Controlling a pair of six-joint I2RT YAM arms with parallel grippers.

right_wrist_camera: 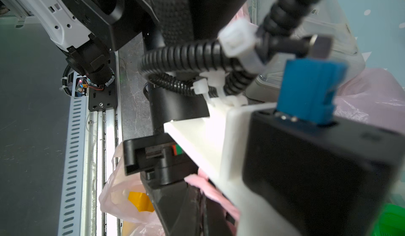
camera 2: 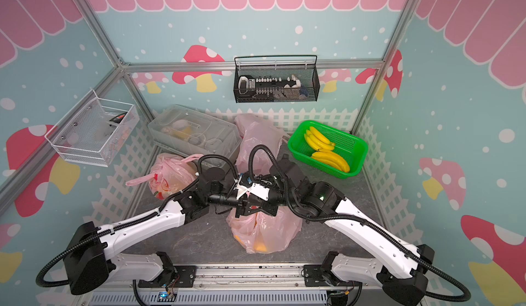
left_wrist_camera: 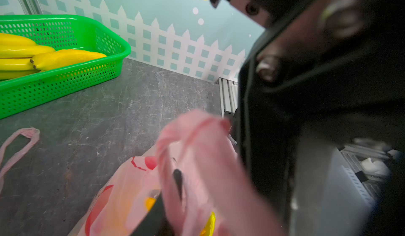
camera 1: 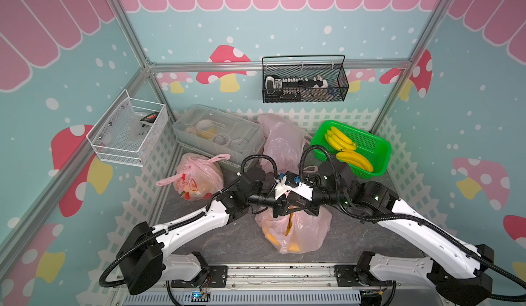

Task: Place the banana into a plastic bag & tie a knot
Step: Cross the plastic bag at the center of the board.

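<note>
Bag (camera 1: 296,230) just below my right gripper (camera 1: 302,205), jaws closed, handle (left_wrist_camera: 197,123) alongside; left gripper (camera 1: 281,210) adjacent, gap unreadable.

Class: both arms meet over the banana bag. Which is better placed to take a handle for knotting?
Probably left: a pink handle loops just ahead of the left tool in its wrist view; the right tool is shut.

The grey tabletop (camera 1: 227,242) carries a green basket (camera 1: 382,155) (bananas (camera 1: 341,139) inside), a clear box (camera 1: 225,132), a left bag (camera 1: 196,176), a front bag (camera 1: 310,233) and a rear bag (camera 1: 281,145), seemingly empty.
</note>
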